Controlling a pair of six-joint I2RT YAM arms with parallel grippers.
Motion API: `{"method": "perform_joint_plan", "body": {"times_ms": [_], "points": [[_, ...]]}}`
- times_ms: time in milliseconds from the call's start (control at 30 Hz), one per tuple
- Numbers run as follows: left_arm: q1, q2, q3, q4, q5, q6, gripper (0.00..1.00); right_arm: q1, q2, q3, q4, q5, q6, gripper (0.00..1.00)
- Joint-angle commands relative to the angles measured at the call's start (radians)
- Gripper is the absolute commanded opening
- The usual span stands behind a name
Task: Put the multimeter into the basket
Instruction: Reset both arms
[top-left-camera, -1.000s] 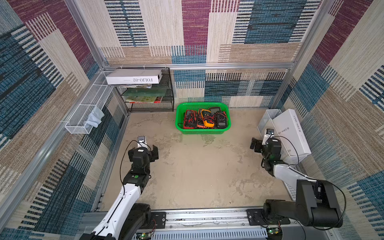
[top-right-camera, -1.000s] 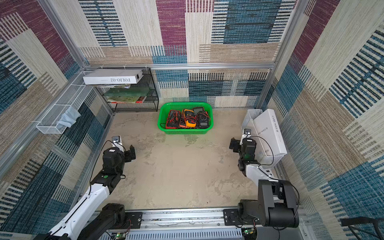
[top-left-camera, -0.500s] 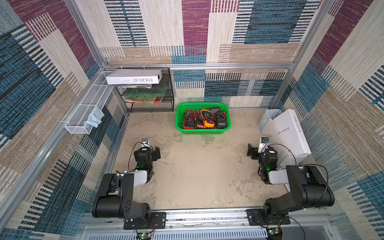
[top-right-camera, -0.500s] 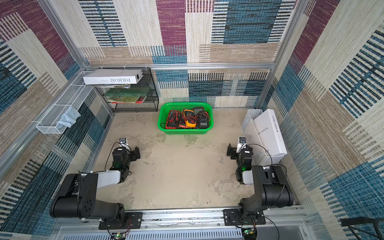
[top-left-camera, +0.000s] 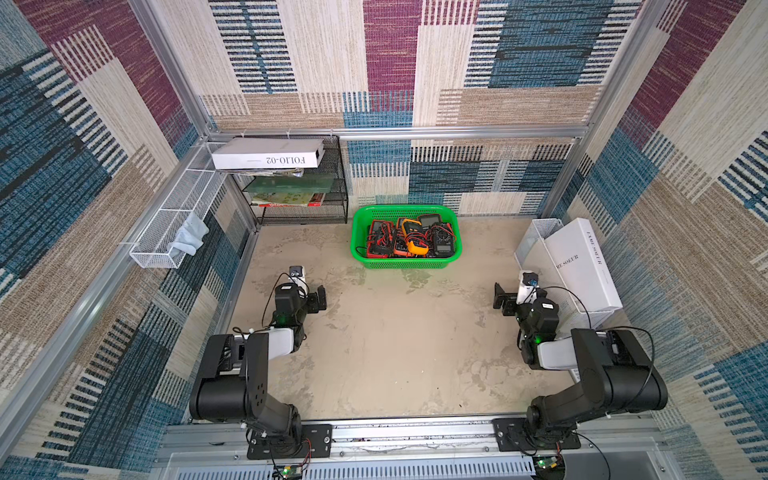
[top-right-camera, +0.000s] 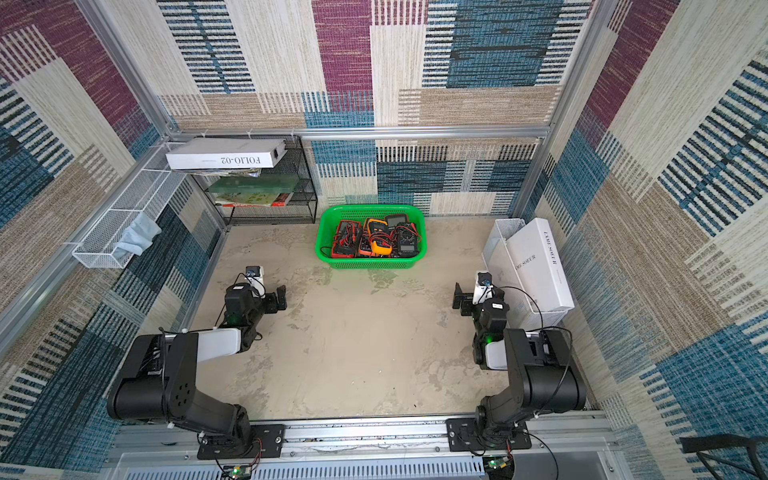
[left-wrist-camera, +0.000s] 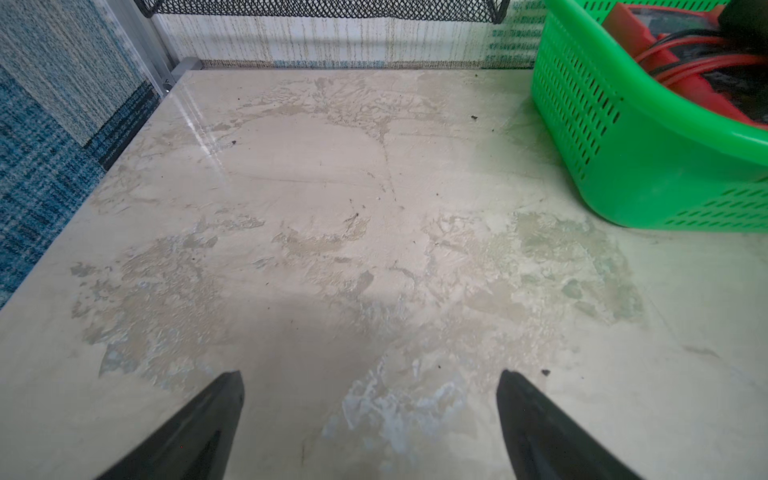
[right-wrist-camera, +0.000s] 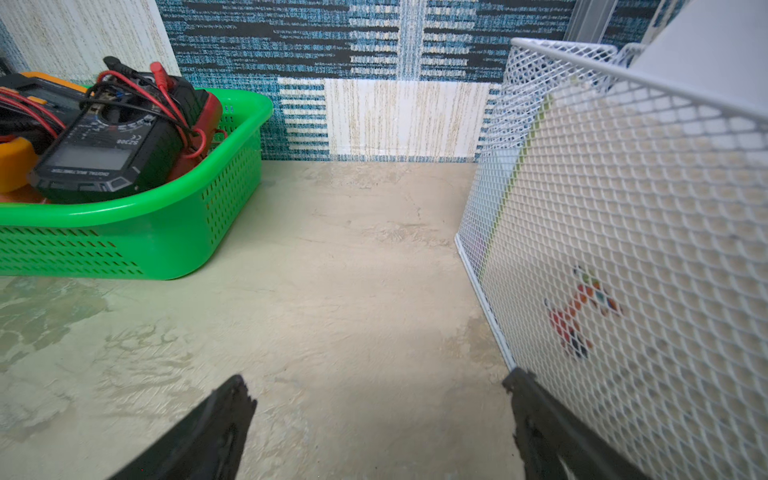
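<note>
While fingers (left-wrist-camera: 187, 436) apart, arms (top-left-camera: 272, 345) (top-left-camera: 555, 357) folded low

2 black-white arms (top-left-camera: 232, 390), black cables (top-left-camera: 268, 301)

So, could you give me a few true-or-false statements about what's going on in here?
1. The multimeters lie inside the basket: true.
2. The left gripper holds a multimeter: false; it is open and empty.
3. The right gripper is open: true.
4. The basket stands on the black mesh rack: false; it stands on the table, beside the rack.
</note>
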Motion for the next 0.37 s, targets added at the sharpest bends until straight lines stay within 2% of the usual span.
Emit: {"method": "perform_joint_plan", "body": {"times_ms": [0, 333], "points": [[0.0, -0.004, 0.001, 0.004, 0.018, 0.005, 1.0, 0.001, -0.001, 0.004, 0.03, -0.007, -0.008, 0.99], [0.0, -0.004, 0.002, 0.004, 0.018, 0.004, 1.0, 0.006, -0.001, 0.0, 0.034, 0.0, -0.012, 1.0]]}}
